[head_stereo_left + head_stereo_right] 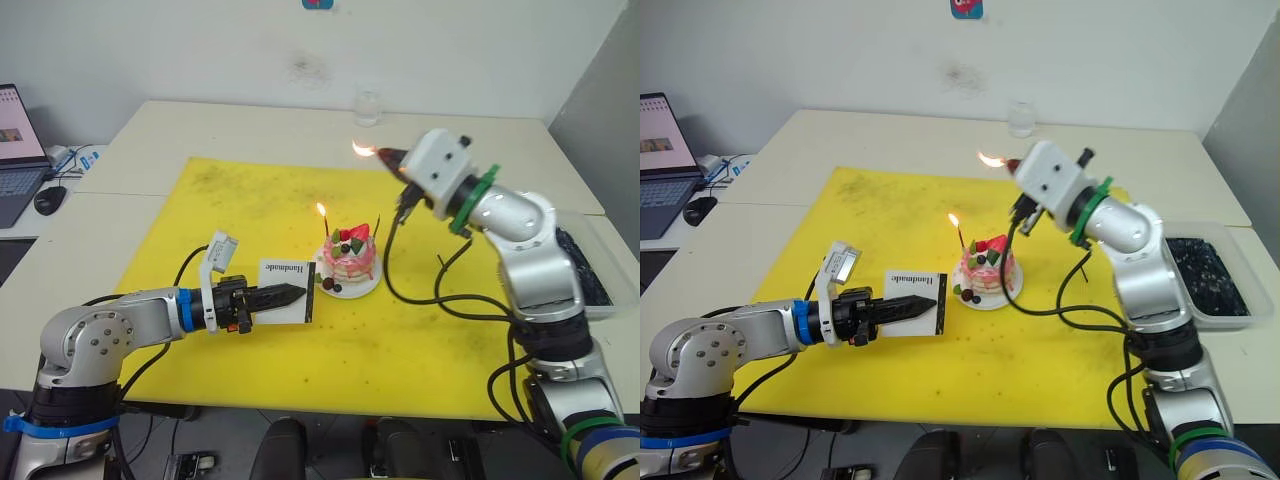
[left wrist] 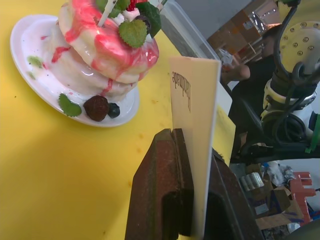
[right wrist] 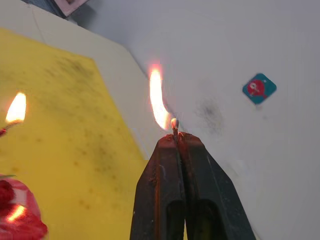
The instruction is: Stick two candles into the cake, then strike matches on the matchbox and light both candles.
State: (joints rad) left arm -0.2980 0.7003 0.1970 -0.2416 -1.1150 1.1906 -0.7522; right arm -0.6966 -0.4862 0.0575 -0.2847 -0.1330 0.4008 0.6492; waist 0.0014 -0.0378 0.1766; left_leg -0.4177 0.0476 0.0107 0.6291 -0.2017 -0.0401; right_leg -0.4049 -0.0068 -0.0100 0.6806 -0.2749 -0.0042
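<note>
Nearest the front edge of the bench (image 1: 250,125), the left claw (image 1: 290,294) is clamped on the matchbox (image 1: 287,287), holding it upright on its edge over the yellow mat (image 1: 250,200); the white face reads "Handmade" in small black letters, and a dark strip runs down the side nearest the cake (image 1: 349,258). Just beyond the box, touching or almost touching it, the small white plate (image 1: 352,291) carries the pink cake with cream, a strawberry and dark berries, near the middle of the mat. Two candles stand in the cake: the left candle (image 1: 325,227) burns with a small flame, while the right candle (image 1: 378,226) stands unlit and slightly tilted. Higher and farther, over the mat's far right part, the right claw (image 1: 390,157) is pinched shut on a match (image 3: 174,125), whose tip carries a flame streaming away from the fingers. A clear glass (image 1: 367,107) stands at the bench's far edge, a laptop (image 1: 20,150) off its left side, and a tray of dark material (image 1: 1208,275) sits at the right edge.
</note>
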